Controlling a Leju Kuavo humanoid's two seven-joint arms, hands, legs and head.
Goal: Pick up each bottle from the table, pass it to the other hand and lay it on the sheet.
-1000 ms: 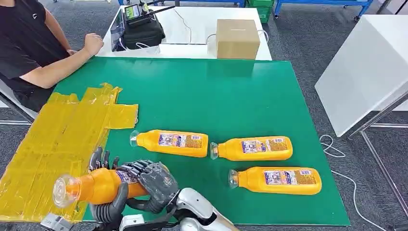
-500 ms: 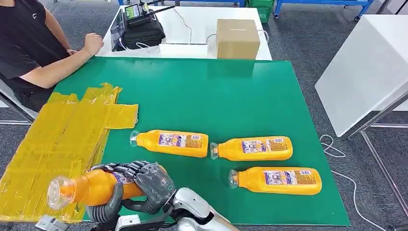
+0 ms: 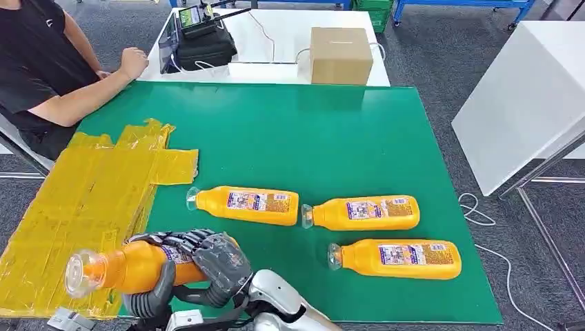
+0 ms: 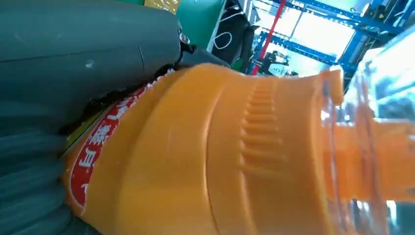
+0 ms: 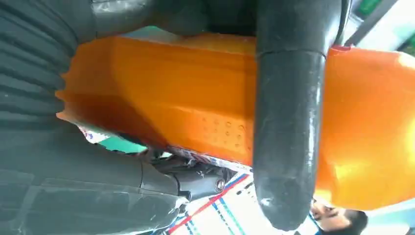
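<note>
Bottle held over near-left edge of green surface, 3 more lying mid-surface.

Surroundings first: person (image 3: 41, 69) sits far left, fist resting at surface (image 3: 310, 138) corner; cardboard box (image 3: 339, 55) and black bag (image 3: 200, 45) on white table beyond far edge; white panel (image 3: 524, 96) off to the right. Yellow sheet (image 3: 83, 200) covers the left side, wrinkled, nothing lying on it. Three orange bottles lie flat, caps pointing left: one centre-left (image 3: 243, 205), one just right of it (image 3: 362, 213), nearly touching cap to base, one nearer & right (image 3: 397, 258). Held bottle (image 3: 127, 267): orange body, clear cap pointing left, label partly hidden, hovers above sheet's near-right edge. Right hand (image 3: 214, 258) wraps its base end, fingers curled over top. Left hand (image 3: 148, 296) grips from below, thumb up across the body.
</note>
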